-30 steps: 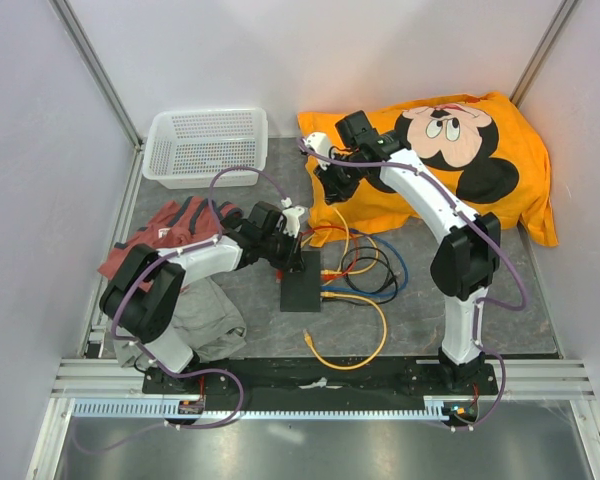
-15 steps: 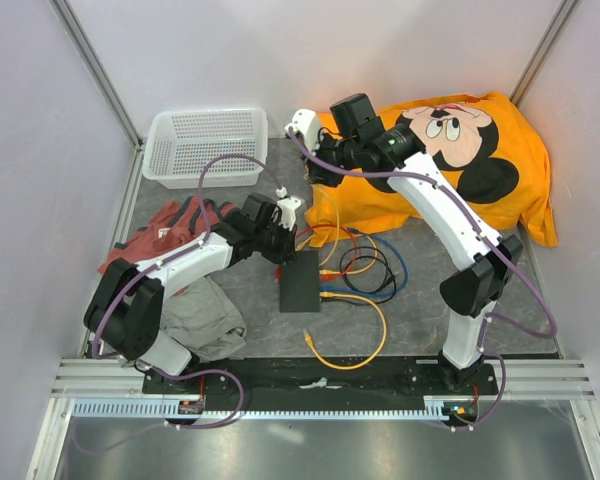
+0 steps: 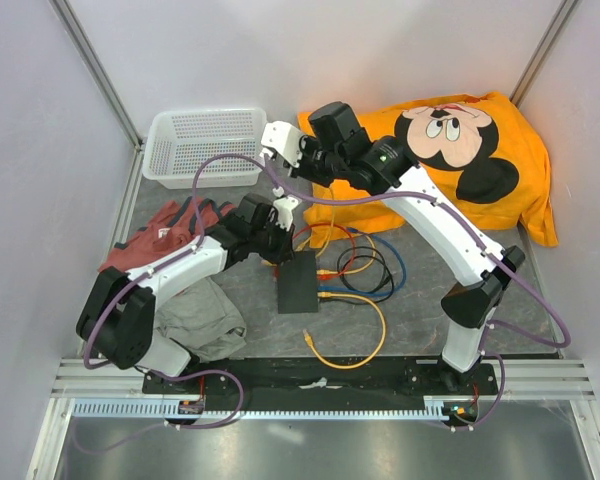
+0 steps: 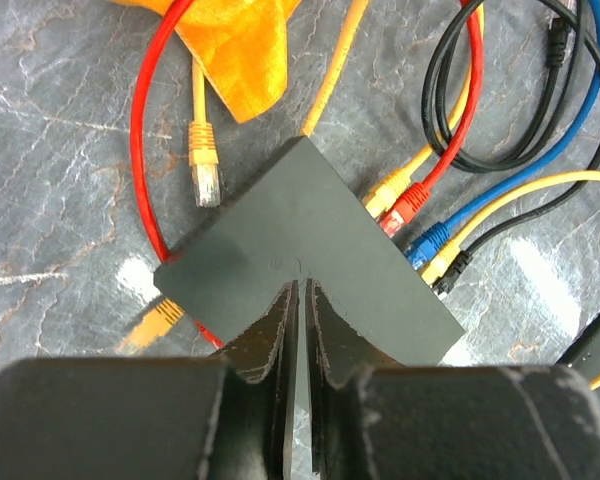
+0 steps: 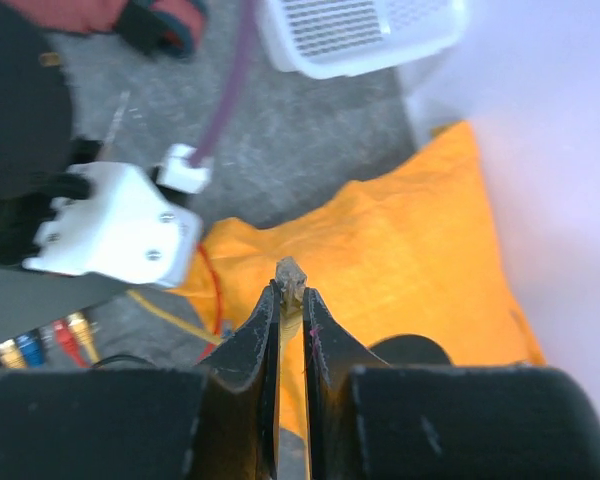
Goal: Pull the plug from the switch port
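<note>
Plug (image 5: 292, 272), small and pale, sits pinched between the fingertips of the right gripper (image 5: 291, 297). That gripper is held up over the orange cloth (image 5: 400, 270), well apart from the switch (image 4: 310, 235). The left gripper (image 4: 300, 292) has its fingers almost pressed together, with a thin slit between them and nothing in it. Its tips are over the switch's plain top; contact cannot be told. The switch lies flat on the grey table (image 3: 420, 310), with coloured cables (image 4: 432, 240) plugged along one side.
</note>
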